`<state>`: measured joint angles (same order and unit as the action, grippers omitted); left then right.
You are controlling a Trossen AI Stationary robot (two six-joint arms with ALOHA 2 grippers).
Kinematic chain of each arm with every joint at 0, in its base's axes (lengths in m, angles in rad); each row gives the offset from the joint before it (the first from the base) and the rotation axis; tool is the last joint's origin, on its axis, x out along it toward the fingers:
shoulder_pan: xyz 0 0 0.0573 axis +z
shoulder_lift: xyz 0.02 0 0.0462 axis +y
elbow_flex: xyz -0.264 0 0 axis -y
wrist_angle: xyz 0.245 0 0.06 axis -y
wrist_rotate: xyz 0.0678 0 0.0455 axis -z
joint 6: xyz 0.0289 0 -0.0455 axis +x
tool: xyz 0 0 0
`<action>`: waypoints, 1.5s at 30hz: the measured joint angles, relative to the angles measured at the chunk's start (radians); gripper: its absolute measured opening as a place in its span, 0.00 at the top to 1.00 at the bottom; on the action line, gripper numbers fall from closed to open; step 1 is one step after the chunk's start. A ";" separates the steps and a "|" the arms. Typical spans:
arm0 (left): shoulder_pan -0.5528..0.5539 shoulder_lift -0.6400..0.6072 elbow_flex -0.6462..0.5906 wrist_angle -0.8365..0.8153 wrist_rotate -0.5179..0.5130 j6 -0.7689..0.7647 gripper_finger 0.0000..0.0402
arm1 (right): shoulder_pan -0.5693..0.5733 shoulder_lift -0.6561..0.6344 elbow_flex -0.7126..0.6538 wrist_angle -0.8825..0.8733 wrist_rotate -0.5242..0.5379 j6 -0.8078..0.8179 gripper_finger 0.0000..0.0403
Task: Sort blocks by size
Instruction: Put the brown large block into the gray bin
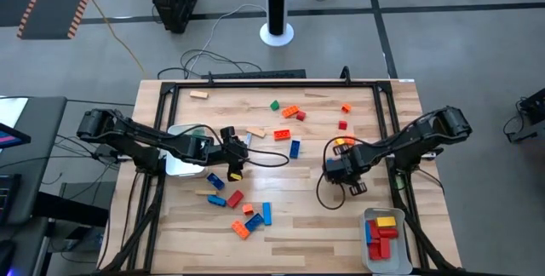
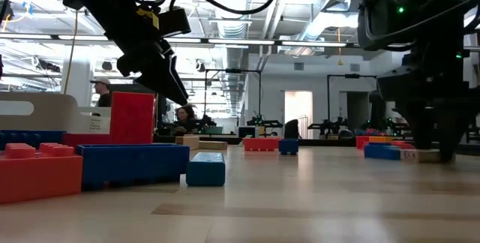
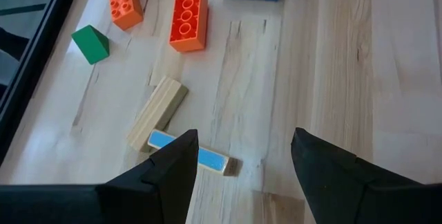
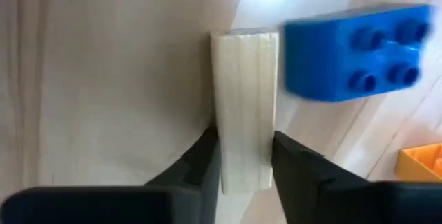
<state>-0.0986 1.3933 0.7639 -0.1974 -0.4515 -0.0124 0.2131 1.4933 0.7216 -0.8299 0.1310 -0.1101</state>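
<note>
High view: light wood worktop [image 1: 306, 208] inside a black frame, grey floor around it; blocks [image 1: 289, 121] scattered over the middle and near-left, a white tray [image 1: 387, 263] at the near-right corner holding red, yellow and blue ones. Left claw [image 1: 236, 158] sits left of centre, right claw [image 1: 342, 172] right of centre. Low view: open workshop with ceiling lights behind; red and blue blocks lie near left. Left wrist view: left claw released, fingers spread, a blue-topped block [image 3: 207, 158] and a tan wood bar [image 3: 155, 113] just beyond them. Right wrist view: right claw grasping a pale wood block [image 4: 245, 106], blue brick [image 4: 352, 51] just beside it.
</note>
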 joint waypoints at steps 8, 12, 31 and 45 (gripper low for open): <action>-0.008 0.000 0.000 0.103 0.007 0.118 0.45 | -0.032 -0.004 0.091 -0.084 -0.001 0.133 0.71; -0.036 0.000 -0.005 0.261 0.073 0.298 0.45 | -0.032 -0.011 0.146 0.049 -0.032 0.205 0.71; -0.168 0.007 -0.016 0.561 0.371 0.679 0.45 | -0.053 0.015 0.180 0.653 -0.306 0.392 0.71; -0.172 0.166 0.079 0.575 0.370 0.709 0.45 | -0.029 0.212 0.440 0.519 -0.335 0.314 0.71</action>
<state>-0.2707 1.5595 0.8425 0.3778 -0.0818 0.6966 0.1844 1.7053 1.1620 -0.3110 -0.2043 0.2039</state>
